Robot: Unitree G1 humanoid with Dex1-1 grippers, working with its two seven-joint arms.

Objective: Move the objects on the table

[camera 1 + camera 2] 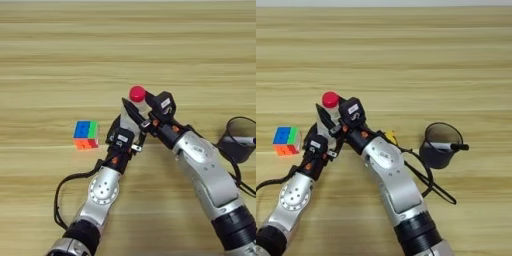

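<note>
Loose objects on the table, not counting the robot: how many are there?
4: puzzle cube at left, red-capped bottle between both hands, black cup with marker at right, yellow tape measure mostly hidden behind the right arm.

place: you look at a test bench, probably a lab | evidence: bare wooden table (60, 55) fills the view | props: puzzle cube (86, 135), cup (442, 145) with marker (448, 146), bottle (331, 106) | no room visible around

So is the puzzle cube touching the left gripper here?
Apart. The left eye view shows bare table between the puzzle cube and the left gripper, which is up by the red-capped bottle.
</note>
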